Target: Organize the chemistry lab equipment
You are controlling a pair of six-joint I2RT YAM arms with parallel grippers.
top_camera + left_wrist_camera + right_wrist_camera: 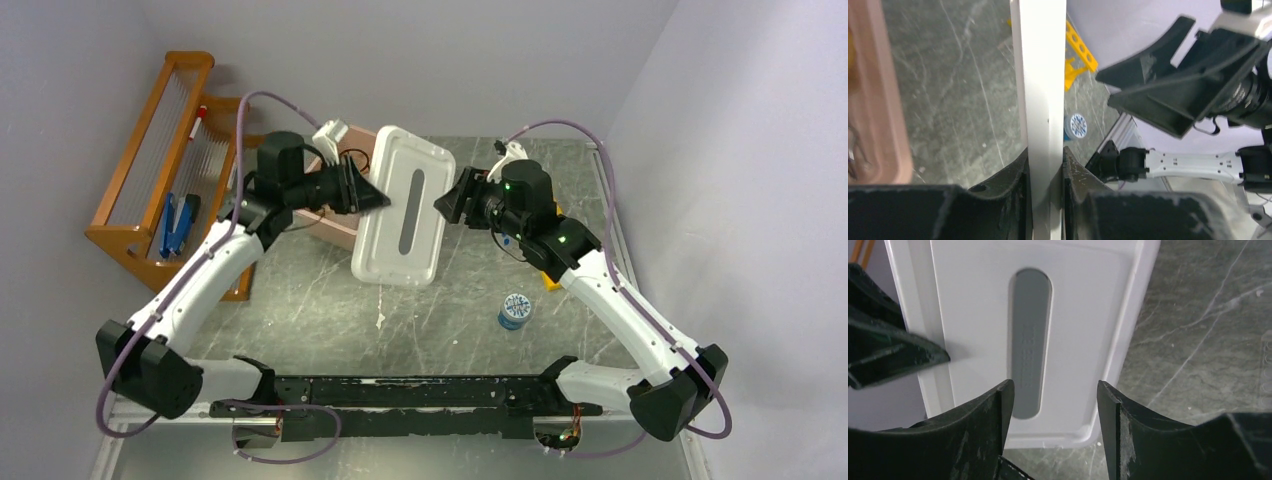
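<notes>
Nearest the arm bases, a blue-capped vial (514,311) stands upright on the grey table (300,300), well apart from both tools. Just beyond it, the yellow tube rack (1082,47) lies on the table, largely hidden beneath the right arm.

At mid-table, the left gripper (383,200) is clamped on the long left edge of the white lid (404,205), holding it tilted above the table. The right gripper (440,205) is level with the lid's opposite edge, its jaws apart and gripping nothing.

Behind the lid is the uncovered pink tub (338,232); its contents cannot be identified. Far left, the orange wooden rack (120,243) stands against the wall.
</notes>
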